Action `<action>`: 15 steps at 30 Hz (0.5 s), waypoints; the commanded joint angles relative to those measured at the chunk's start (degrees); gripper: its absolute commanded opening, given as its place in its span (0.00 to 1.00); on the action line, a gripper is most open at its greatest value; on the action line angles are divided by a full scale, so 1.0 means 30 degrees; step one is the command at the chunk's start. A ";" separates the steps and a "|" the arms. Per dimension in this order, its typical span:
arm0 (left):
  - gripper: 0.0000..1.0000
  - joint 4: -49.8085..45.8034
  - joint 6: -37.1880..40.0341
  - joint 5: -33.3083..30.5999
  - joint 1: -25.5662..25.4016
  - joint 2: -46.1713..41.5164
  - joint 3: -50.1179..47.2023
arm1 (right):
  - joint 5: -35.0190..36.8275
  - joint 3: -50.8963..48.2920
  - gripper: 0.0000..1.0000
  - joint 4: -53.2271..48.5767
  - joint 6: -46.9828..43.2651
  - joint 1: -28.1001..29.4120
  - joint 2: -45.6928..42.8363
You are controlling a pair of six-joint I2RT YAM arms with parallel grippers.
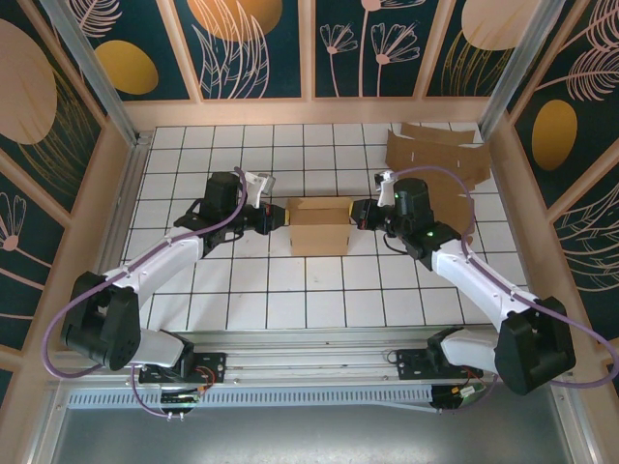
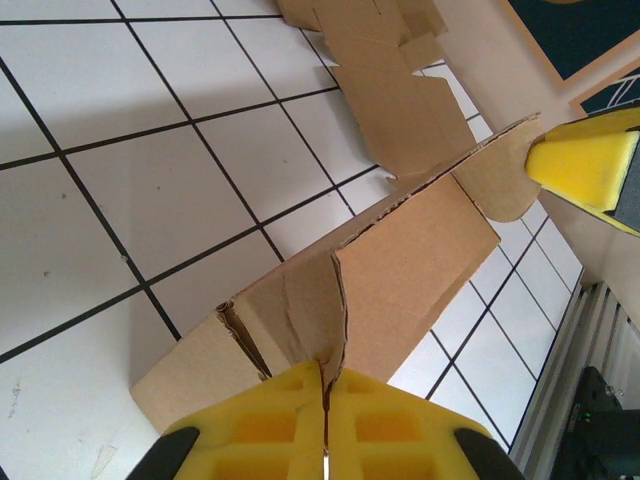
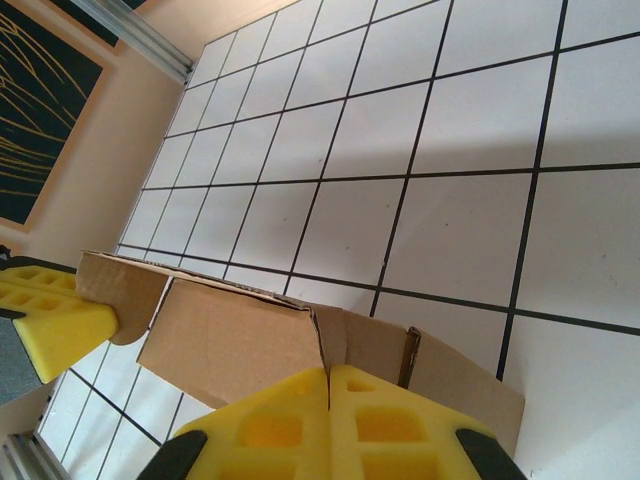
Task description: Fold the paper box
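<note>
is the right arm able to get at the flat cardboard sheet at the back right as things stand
Probably not yet: the right gripper is shut on the paper box. Once released, nothing seems to stand between it and the flat cardboard sheet.

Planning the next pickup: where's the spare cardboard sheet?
Top view: the cardboard sheet lies at the far right of the table, beyond the right gripper and the box.

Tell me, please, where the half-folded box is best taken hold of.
Pinch the half-folded box by an end flap, coming in sideways from that end. The flaps stick out as thin tabs, as the left claw and right claw show.
</note>
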 commanded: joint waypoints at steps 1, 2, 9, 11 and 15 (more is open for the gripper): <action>0.07 -0.0663 0.0260 0.0568 -0.0254 -0.0162 0.0009 | 0.0116 -0.0442 0.07 -0.0698 -0.0418 0.0291 -0.0254; 0.07 -0.0649 0.0258 0.0558 -0.0260 -0.0177 -0.0029 | 0.0016 -0.0591 0.07 -0.0529 -0.0346 0.0277 -0.0240; 0.07 -0.0373 0.0017 0.0712 -0.0428 -0.0133 -0.0465 | -0.0389 -0.1734 0.07 0.0181 0.0185 0.0340 -0.0254; 0.07 -0.0371 0.0008 0.0793 -0.0501 -0.0119 -0.0582 | -0.0340 -0.1860 0.07 0.0163 0.0190 0.0349 -0.0356; 0.07 -0.0312 -0.0081 0.0752 -0.0673 -0.0038 -0.0681 | -0.0250 -0.1921 0.07 0.0065 0.0135 0.0359 -0.0553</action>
